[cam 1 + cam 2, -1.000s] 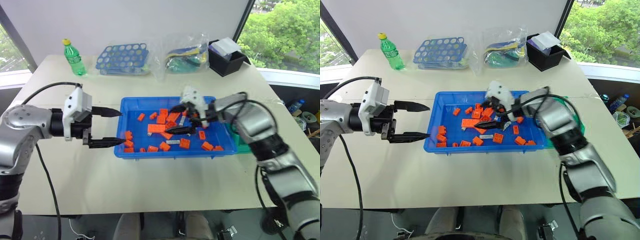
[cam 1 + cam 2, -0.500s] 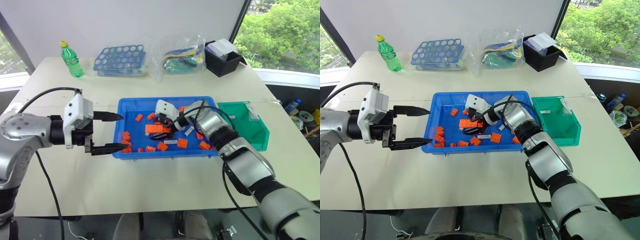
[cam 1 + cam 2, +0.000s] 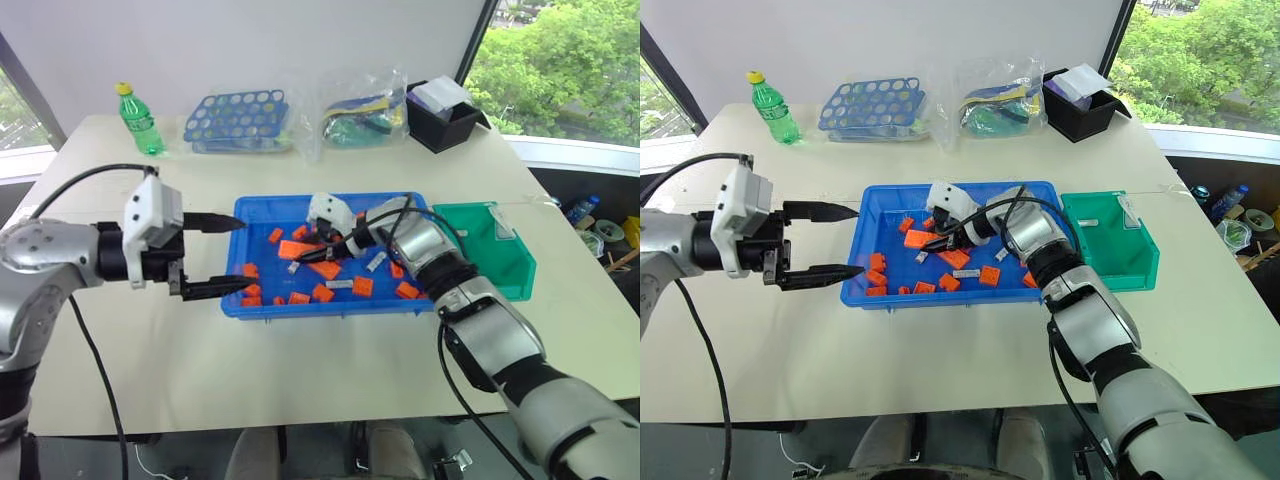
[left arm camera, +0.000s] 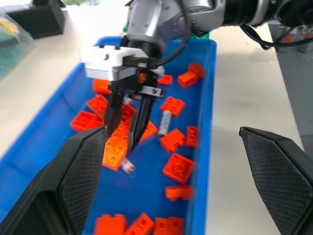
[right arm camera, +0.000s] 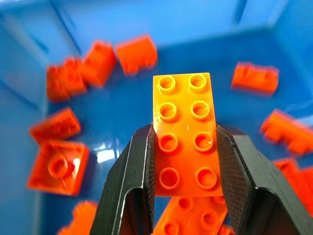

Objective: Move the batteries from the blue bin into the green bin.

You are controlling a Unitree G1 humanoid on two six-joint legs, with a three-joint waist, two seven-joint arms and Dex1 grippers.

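– Jaws first: how do they stand?
– Starting left of the blue bin point(image 3: 330, 307), the left gripper point(image 3: 245, 255) is spread wide and holds nothing. Its lower fingertip is at the bin's left rim. Over the middle of the bin, the right gripper point(image 5: 185, 131) is closed on a long orange brick point(image 5: 186, 98), one pad flat against each long side.
– That's a brick, not a battery.
– Right, so I'd judge it the wrong pick. The batteries point(image 4: 165, 120) lie flat on the bin's floor among the loose bricks. One point(image 3: 340, 284) is near the bin's front wall, just right of that gripper, and another lies further right point(image 3: 378, 262).
– How will they handle?
– I'd expect them to be stiff, smooth and a little heavy for their size. Being round, they'll likely roll or squirt out of a slack pinch. Grip one across its middle with the fingers square to its length, and choose one with no brick touching it.
– And the green bin point(image 3: 510, 285)?
– It sits just beside the blue bin's right end. A couple of small pale things lie inside, too small to identify.
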